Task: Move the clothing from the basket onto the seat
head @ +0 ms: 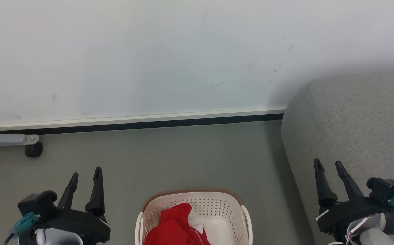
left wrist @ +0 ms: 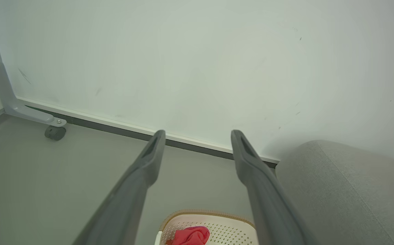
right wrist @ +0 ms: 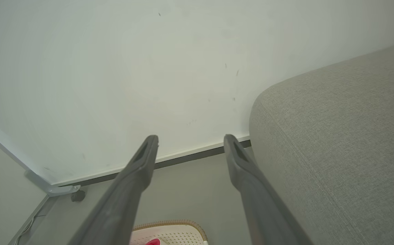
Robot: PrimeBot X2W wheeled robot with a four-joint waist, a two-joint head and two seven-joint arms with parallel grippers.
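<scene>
Head view, basket (head: 217, 208): cream, perforated, brown rim, parked on the grey floor (head: 166, 156) short of the white wall (head: 183, 51); near half cut off by the frame edge.
Head view, clothing (head: 174, 226): red heap with a bit of white, inside the basket, piled toward its left wall; none on the seat yet.
Head view, seat (head: 353, 129): grey sofa just right of the basket, strip of floor between, not touching.
Head view, left gripper (head: 86, 172): left of the basket, clear of it, tips wide apart, holding nothing.
Head view, right gripper (head: 328, 162): right of the basket, in front of the seat's edge, tips apart, empty too.
Head view, caster (head: 33, 149): well left of the basket by the wall, out of the way.
Left wrist view, fingers (left wrist: 149, 160): wide apart, nothing between, aimed past the basket's far rim at the wall; basket and a red bump peeking low between them.
Right wrist view, fingers (right wrist: 142, 163): also spread and bare; basket rim and a speck of red low between them, seat off to the basket's right.
Step in hand: looks like the very start, first reach into the basket.
Doing it well: probably best to drop straight down over the heap, left of the basket's centre, stay open until well into the fabric, then pinch a thick fold rather than a loose edge.
Watch out: worth keeping off the perforated walls to avoid tipping or dragging such a light basket; soft cloth likely to trail, so lift clear of the brown rim before swinging right of the basket to the seat.
</scene>
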